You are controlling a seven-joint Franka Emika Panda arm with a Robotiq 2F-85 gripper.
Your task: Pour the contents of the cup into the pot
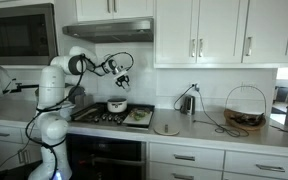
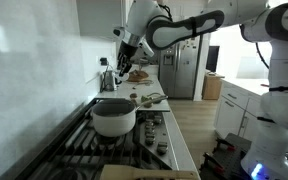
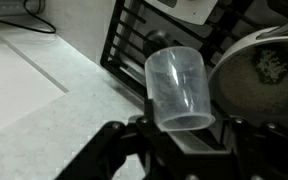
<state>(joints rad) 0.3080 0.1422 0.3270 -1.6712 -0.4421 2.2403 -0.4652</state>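
The pot [image 1: 116, 104] is small, round and whitish-silver and sits on the stove; it also shows in the other exterior view [image 2: 114, 117] and at the right edge of the wrist view [image 3: 264, 68], with something pale inside. My gripper [image 1: 123, 82] hangs above the pot, also seen in the other exterior view [image 2: 124, 62]. In the wrist view it [image 3: 184, 125] is shut on a clear plastic cup [image 3: 178, 88], held tilted beside the pot's rim.
Black stove grates [image 3: 144, 40] lie under the cup. A flat round disc [image 1: 166, 127] lies on the counter beside the stove. A kettle [image 1: 187, 103], a wicker basket [image 1: 244, 108] and cables stand further along the counter. Wall cupboards hang above.
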